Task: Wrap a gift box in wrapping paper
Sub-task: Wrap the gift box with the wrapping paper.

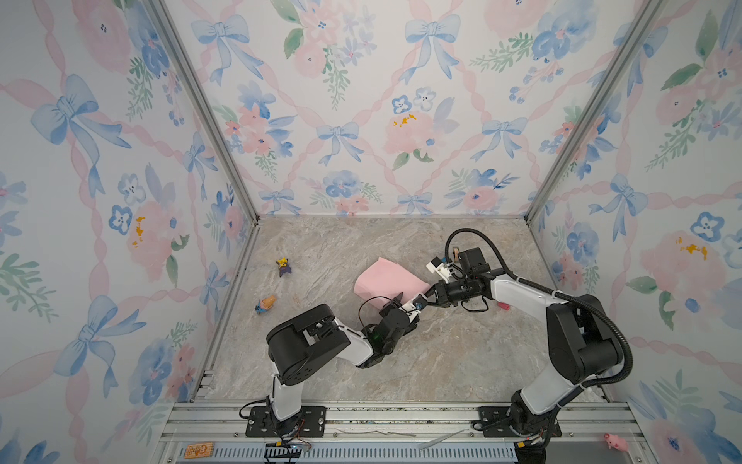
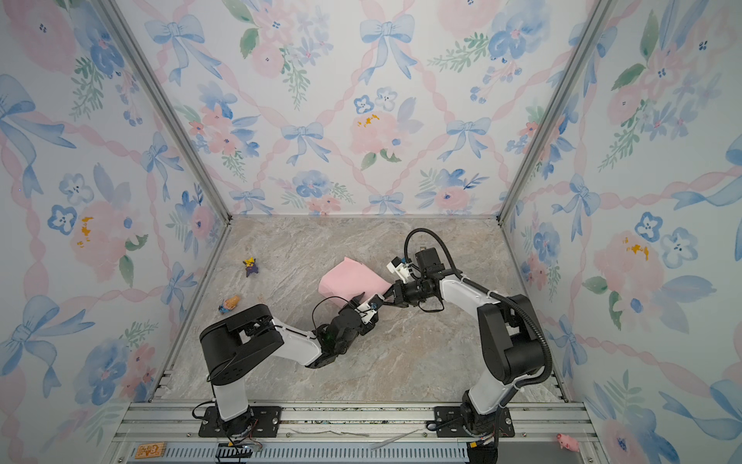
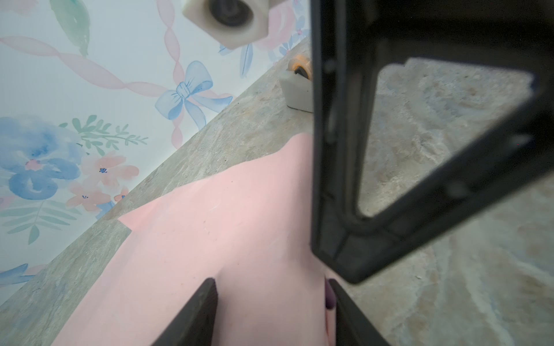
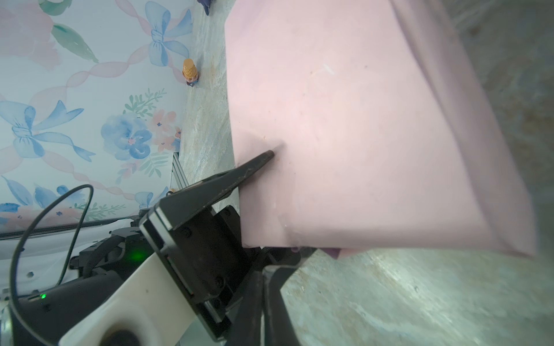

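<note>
Checking left gripper [image 1: 402, 303] first. State?
> Clamped on the wrapping paper [image 1: 385, 281]. In its own wrist view the pink sheet [image 3: 224, 239] fills the gap between both fingers [image 3: 198, 314]. From the right wrist, one finger [image 4: 239, 176] lies on top of the sheet and its tip dents it.

Right gripper [image 1: 424, 298]?
> Jaws pressed together. Tips sit at the paper's near corner, just beside the left gripper's fingertips. Can't tell if any paper is caught between them.

Where's the paper overall?
> Folded into a boxy bundle, pink side out, running forward from the left gripper's fingertips over the marble-look tabletop [image 1: 321, 249]. Can't tell if it touches the surface. A dark purple sliver [image 3: 329, 295] shows at the paper's edge, against one left finger.

Gift box?
> Hidden, no view shows it.

Anything else around?
> Tape dispenser [image 3: 296, 93] stands on the tabletop ahead of the left gripper, past the bundle. The ice-cream-cone toy [image 1: 266, 304] and the purple-yellow figurine [image 1: 284, 266] lie well off to that gripper's left, apart from the paper. Both top views show the same layout.
</note>
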`<action>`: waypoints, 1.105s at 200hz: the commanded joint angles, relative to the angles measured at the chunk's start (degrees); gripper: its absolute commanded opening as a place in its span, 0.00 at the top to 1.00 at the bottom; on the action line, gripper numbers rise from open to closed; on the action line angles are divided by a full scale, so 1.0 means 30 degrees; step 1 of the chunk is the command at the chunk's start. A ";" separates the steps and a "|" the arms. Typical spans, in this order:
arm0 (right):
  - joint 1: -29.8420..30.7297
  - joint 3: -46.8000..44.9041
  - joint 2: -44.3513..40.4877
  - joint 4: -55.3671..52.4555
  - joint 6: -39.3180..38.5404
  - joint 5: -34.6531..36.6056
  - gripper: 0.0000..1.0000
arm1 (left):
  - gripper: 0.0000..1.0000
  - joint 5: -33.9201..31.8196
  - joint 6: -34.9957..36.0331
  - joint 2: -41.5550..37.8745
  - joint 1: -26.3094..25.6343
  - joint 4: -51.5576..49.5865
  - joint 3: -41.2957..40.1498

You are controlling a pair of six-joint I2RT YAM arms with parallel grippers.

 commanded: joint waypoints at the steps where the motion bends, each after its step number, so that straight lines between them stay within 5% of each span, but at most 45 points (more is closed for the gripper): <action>1: -0.0009 -0.0130 0.0488 -0.0129 0.0175 0.0115 0.92 | 0.41 0.0809 -0.0772 0.1297 0.0193 -0.3405 -0.0782; 39: -0.0160 -0.0084 -0.0390 -0.0175 0.0231 0.0038 0.94 | 0.41 0.0800 -0.0804 0.1292 0.0168 -0.3405 -0.0787; 70: -0.0257 -0.0365 0.0422 -0.0207 0.0399 0.0215 0.80 | 0.41 0.0861 -0.0832 0.1352 0.0143 -0.3403 -0.0756; 221: -0.0637 -0.1218 0.2177 0.3107 0.3499 0.0543 0.60 | 0.41 0.0866 -0.0860 0.1333 0.0170 -0.3346 -0.0804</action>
